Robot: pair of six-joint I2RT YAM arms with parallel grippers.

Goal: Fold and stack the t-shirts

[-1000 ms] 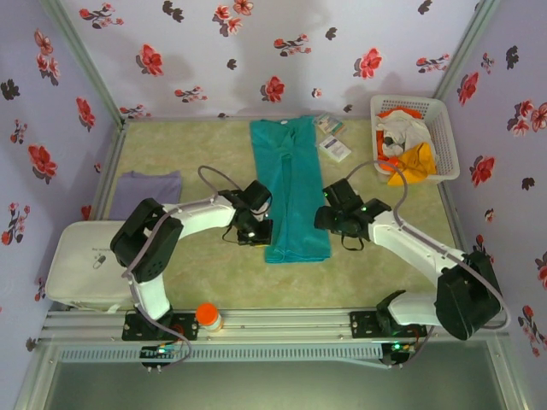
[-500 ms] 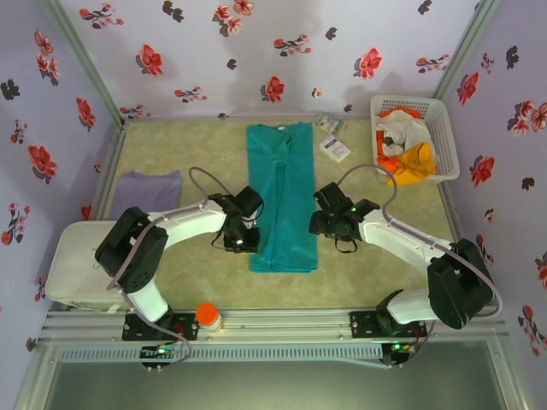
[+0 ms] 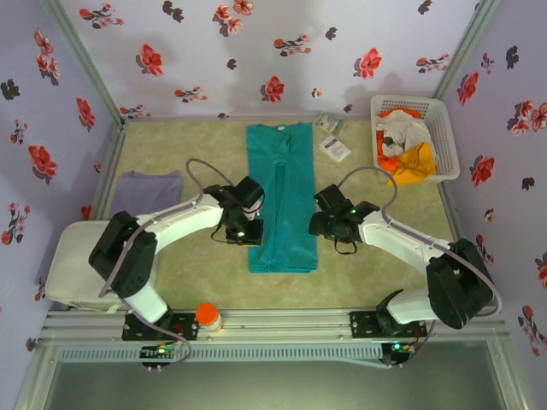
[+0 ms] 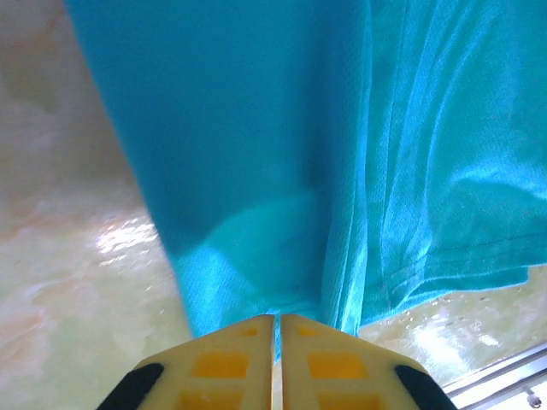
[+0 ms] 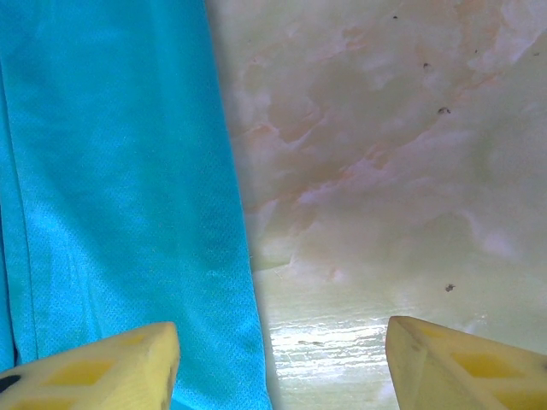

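The teal t-shirt (image 3: 282, 196) lies flat on the table (image 3: 171, 145) as a long narrow strip, folded lengthwise, with its hem toward the arms. The left gripper (image 4: 276, 329) is at the left edge of the teal t-shirt, close to the hem. Its fingers are pressed together, with the tips raised above the cloth; I cannot tell if any cloth is caught between them. The right gripper (image 5: 278, 376) is over the right edge of the teal t-shirt, its fingers spread wide and holding nothing. A pale purple t-shirt (image 3: 147, 190) lies well to the left of the teal t-shirt. To the right of the teal t-shirt, near its far end, are small white packets (image 3: 333, 147). Farther right is a white basket (image 3: 410, 101) with orange and white garments (image 3: 408, 158) inside.
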